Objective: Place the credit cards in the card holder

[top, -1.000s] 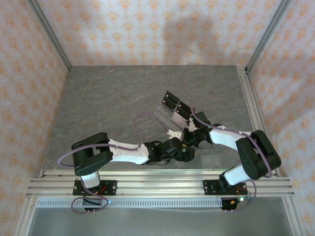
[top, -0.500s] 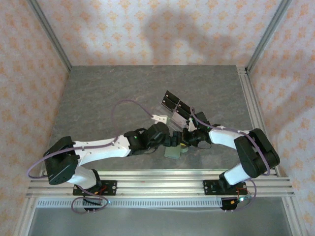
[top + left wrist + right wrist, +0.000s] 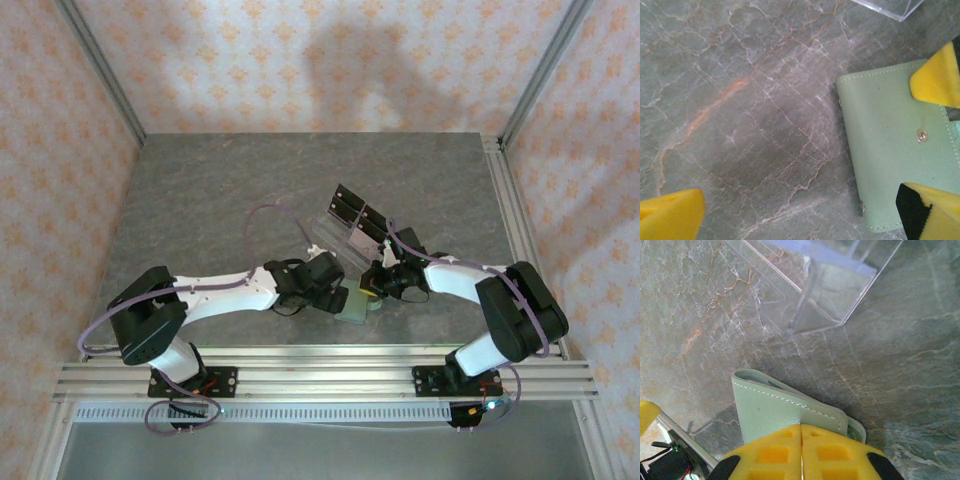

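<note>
Near the tabletop's (image 3: pixel 200 200) front edge, your card holder (image 3: pixel 352 307) lies closed. Your left end effector (image 3: pixel 336 297) gapes wide over it; the right end effector (image 3: pixel 801 452) is clenched at its edge. Black credit cards (image 3: pixel 348 204) sit in the acrylic stand (image 3: pixel 335 235).

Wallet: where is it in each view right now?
Top external: wallet just below centre.
Left wrist: wallet at the right edge, middle to bottom.
Right wrist: wallet at bottom centre.
Shared landmark: clear stand, just above the wallet in all three.
</note>
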`<action>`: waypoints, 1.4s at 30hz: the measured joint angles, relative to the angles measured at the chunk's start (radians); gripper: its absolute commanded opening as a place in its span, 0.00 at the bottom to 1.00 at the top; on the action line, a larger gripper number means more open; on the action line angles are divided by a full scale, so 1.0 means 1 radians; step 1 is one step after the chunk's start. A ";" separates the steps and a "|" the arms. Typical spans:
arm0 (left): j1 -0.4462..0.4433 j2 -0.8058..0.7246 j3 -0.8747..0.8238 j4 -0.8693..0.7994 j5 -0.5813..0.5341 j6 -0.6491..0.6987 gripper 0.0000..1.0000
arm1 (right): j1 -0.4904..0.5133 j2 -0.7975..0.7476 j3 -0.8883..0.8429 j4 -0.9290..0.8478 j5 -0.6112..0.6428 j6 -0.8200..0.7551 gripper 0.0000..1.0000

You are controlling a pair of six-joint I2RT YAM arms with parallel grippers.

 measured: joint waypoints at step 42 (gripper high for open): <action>-0.040 0.139 0.014 0.033 0.023 -0.020 0.98 | 0.028 -0.385 0.048 -0.469 0.270 -0.047 0.32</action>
